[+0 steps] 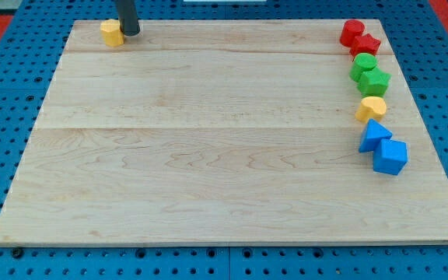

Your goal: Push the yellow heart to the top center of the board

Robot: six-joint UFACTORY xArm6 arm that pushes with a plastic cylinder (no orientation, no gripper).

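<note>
Blue cube (390,156) sits nearest the camera on the board's right edge, touching a blue triangle (373,134), and just above them is the yellow heart (371,108). Right above it: two green blocks (369,74), then two red ones (359,37). So shoving it up and left could easily drag the greens along. My tip (131,33) is way off at the top left corner, beside another yellow block (112,33). No gripper here, just the rod, holding nothing.
</note>
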